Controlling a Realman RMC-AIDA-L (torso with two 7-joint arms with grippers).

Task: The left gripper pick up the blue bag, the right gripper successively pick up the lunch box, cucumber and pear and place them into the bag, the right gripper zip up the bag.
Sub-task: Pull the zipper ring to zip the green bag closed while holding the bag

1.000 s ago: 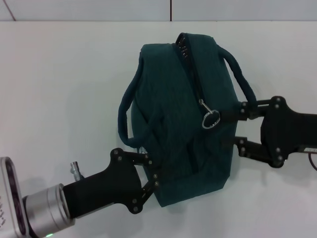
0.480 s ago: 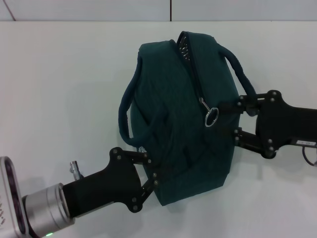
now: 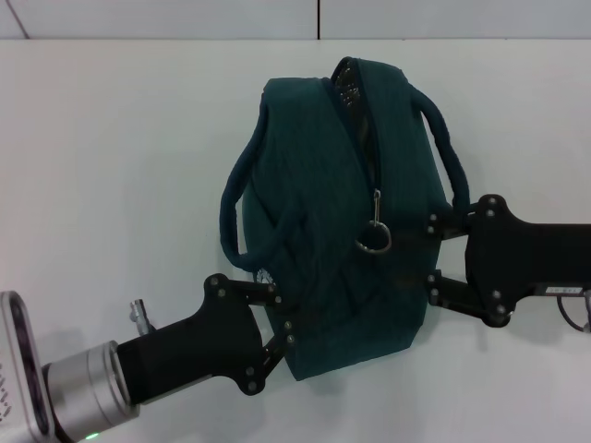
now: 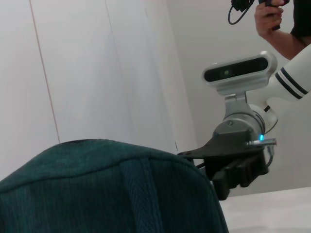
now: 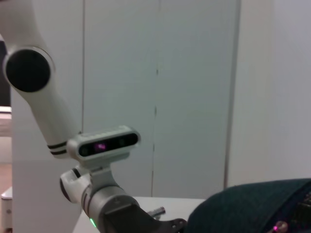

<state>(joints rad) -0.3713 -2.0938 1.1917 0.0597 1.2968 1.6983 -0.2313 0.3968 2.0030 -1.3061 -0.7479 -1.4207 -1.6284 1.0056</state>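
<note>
The blue bag (image 3: 342,212) lies on its side near the middle of the white tabletop (image 3: 120,157), toward the far edge, between both arms. The left gripper (image 3: 277,318) has its fingers clamped on the bag's near lower corner, most likely to anchor the fabric against the pull of the zipper. The right gripper (image 3: 432,251) reaches in from the right edge side, fingers part open over the bag's top, near the zipper's ring pull; whether they pinch any fabric cannot be told. The zipper's ring pull (image 3: 373,238) hangs free partway along the seam, and teeth gape open at the far end (image 3: 346,88), so zipping looks unfinished. No lunch box, cucumber or pear is in sight, presumably packed inside. Pale wall panels (image 4: 87,73) stand behind, and a person's hand (image 4: 269,19) holds a device in the left wrist view.
</note>
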